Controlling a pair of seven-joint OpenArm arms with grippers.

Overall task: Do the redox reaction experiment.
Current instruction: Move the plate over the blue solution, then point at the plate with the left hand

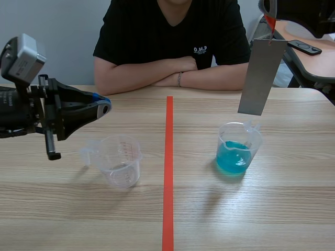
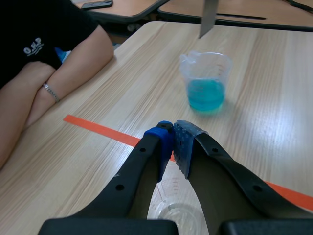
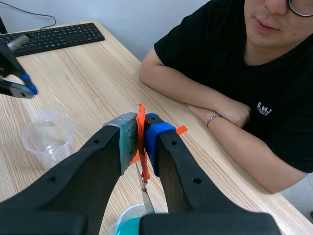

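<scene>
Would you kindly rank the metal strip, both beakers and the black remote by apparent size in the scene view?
Largest: metal strip.
Next: empty beaker and blue-liquid beaker, alike, so unranked.
Smallest: black remote, though it lies farther off.

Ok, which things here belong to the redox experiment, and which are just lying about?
For the job: metal strip hanging from the right gripper, beaker of blue liquid, empty beaker.
Just lying about: keyboard, black remote.
</scene>
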